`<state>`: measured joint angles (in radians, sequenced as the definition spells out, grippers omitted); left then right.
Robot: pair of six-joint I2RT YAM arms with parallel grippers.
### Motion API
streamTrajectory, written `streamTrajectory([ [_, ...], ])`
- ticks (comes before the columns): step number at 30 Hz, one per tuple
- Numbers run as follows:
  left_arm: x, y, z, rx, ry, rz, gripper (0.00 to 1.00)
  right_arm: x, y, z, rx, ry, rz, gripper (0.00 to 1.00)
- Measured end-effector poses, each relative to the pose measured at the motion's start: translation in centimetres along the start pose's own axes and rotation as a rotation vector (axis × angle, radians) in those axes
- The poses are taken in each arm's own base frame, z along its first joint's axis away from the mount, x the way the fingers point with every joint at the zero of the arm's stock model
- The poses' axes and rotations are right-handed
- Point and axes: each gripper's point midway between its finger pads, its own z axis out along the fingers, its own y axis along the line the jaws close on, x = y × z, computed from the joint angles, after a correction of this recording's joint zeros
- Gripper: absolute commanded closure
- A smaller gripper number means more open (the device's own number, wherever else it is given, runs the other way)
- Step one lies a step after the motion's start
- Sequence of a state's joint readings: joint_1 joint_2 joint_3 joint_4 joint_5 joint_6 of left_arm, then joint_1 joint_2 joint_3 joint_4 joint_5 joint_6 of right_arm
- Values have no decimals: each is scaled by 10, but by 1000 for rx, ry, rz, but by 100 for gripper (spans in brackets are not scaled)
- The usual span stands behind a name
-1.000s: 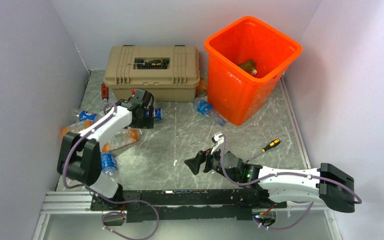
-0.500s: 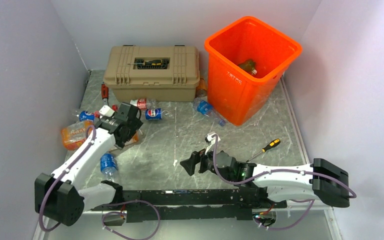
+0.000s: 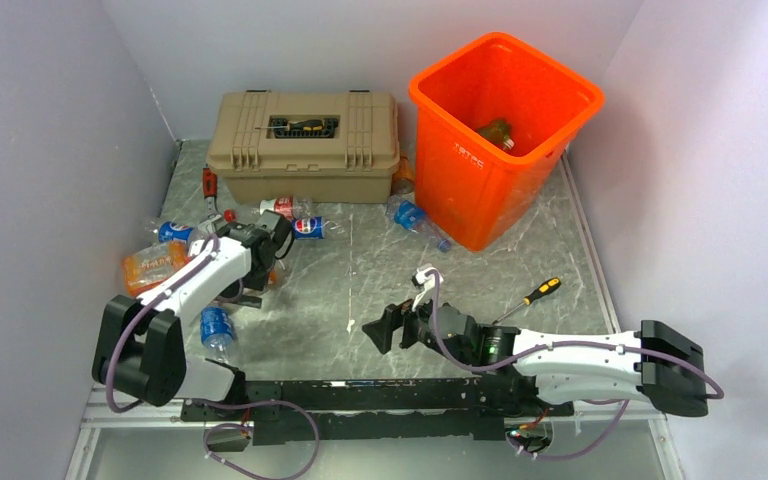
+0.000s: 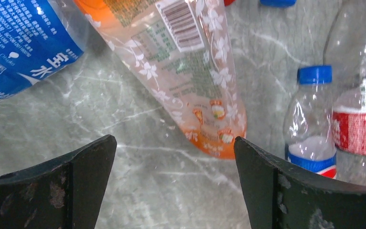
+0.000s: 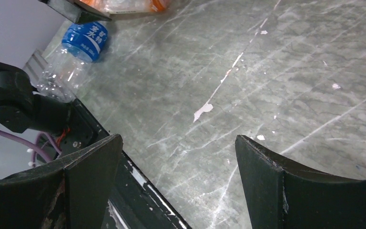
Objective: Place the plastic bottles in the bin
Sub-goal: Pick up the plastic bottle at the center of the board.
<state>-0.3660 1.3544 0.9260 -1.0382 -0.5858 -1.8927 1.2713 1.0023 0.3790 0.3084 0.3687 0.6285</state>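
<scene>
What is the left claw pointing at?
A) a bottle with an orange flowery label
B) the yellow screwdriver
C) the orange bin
A: in the left wrist view, the open left claw faces down at the bottle with the orange flowery label lying on the table, while the bin stands far off at the back.

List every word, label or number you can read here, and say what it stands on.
"宝" and "水": large white characters on the blue-label bottle; its small print is too fine to read.
Orange bottle: a barcode and green print, too blurred to read.
Bin: white lettering, too small to read.
Red-label bottle: nothing legible.
</scene>
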Motion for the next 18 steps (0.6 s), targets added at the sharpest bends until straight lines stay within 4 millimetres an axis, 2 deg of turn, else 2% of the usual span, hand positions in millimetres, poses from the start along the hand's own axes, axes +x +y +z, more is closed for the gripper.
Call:
streamTrajectory([
  [11,-3,-13,39,-41,-10,-123,2,8,-13,-2,50,31,-30,7],
  [15,-2,-16,53,-53,-19,-110,11,9,-16,-4,64,35,-42,7],
  [18,2,-17,59,-42,-17,-89,21,2,-16,-7,65,10,-36,7],
])
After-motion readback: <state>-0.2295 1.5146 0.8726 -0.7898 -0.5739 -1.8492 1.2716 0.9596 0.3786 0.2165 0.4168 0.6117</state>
